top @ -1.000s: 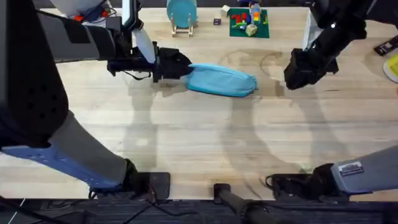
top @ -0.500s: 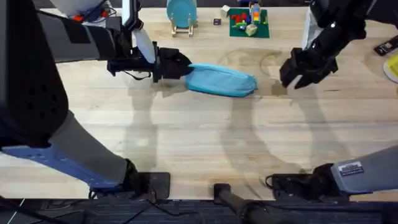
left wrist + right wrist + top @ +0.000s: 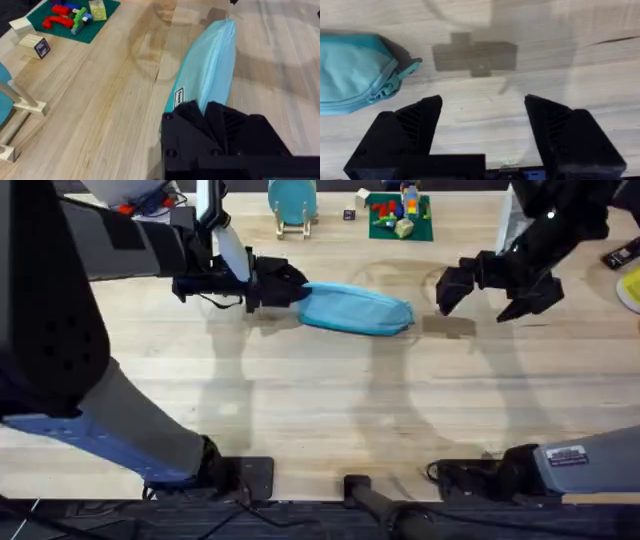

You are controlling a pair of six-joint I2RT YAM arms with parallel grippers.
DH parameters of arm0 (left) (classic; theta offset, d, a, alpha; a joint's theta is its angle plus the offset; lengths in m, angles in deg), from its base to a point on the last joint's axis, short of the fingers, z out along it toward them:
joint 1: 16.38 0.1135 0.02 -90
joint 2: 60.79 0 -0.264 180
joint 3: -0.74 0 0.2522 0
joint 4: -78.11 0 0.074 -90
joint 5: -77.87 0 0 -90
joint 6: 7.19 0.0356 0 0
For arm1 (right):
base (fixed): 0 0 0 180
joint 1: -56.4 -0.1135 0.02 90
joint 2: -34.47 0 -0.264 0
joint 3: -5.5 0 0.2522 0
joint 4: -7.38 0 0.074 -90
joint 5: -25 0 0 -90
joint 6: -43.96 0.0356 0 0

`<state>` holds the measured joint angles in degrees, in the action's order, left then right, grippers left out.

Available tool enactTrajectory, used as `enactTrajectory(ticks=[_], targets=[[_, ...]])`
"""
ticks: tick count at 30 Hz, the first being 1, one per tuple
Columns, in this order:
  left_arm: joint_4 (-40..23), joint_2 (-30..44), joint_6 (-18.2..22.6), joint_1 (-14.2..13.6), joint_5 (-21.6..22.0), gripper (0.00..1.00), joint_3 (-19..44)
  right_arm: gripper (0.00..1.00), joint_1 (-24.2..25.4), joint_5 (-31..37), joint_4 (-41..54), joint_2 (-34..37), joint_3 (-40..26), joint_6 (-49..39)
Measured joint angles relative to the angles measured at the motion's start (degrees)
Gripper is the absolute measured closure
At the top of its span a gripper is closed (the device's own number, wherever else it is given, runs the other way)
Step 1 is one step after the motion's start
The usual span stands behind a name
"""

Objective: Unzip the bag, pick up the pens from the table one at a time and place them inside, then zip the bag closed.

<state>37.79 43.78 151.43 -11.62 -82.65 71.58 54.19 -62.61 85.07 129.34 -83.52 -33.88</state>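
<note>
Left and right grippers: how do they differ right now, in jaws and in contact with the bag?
The left gripper is shut on one end of the bag; the right gripper holds nothing, apart from the bag's other end. The left gripper's jaws are closed; the right gripper's jaws stand wide open. The right gripper is over bare table. Both have black jaws and flank the bag.

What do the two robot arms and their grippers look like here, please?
Both arms are black. The left gripper has black angular fingers, with a white piece and a thin dark cable on its wrist. The right gripper has chunky black ribbed fingers. Each arm's lower segment is grey, the right one bearing a small label.
</note>
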Motion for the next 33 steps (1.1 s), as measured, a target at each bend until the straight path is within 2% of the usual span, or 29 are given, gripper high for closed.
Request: enactTrajectory(ticks=[6, 12, 13, 14, 18, 20, 33], targets=[[0.0, 0.0, 0.0, 0.0, 0.0, 0.961, 0.0, 0.005, 0.0, 0.0, 0.3, -1.5, -0.6, 0.1], [0.0, 0.0, 0.0, 0.0, 0.0, 0.951, 0.0, 0.004, 0.0, 0.0, 0.4, -6.6, -2.6, 0.1], [0.0, 0.0, 0.2, 0.0, 0.0, 0.886, 0.0, 0.004, 0.0, 0.0, 0.4, -7.6, -2.6, 0.1], [0.0, 0.0, 0.1, 0.0, 0.0, 0.754, 0.0, 0.005, 0.0, 0.0, 0.4, -8.5, -2.7, 0.2], [0.0, 0.0, 0.1, 0.0, 0.0, 0.123, 0.0, 0.004, 0.0, 0.0, 0.9, -11.2, -2.7, 0.3], [0.0, 0.0, 0.0, 0.0, 0.0, 0.020, 0.0, 0.004, 0.0, 0.0, 0.9, -12.3, -2.7, 0.3], [0.0, 0.0, 0.0, 0.1, -0.7, 0.008, 0.0, 0.004, 0.0, 0.0, 1.5, -14.1, -2.7, 0.2]])
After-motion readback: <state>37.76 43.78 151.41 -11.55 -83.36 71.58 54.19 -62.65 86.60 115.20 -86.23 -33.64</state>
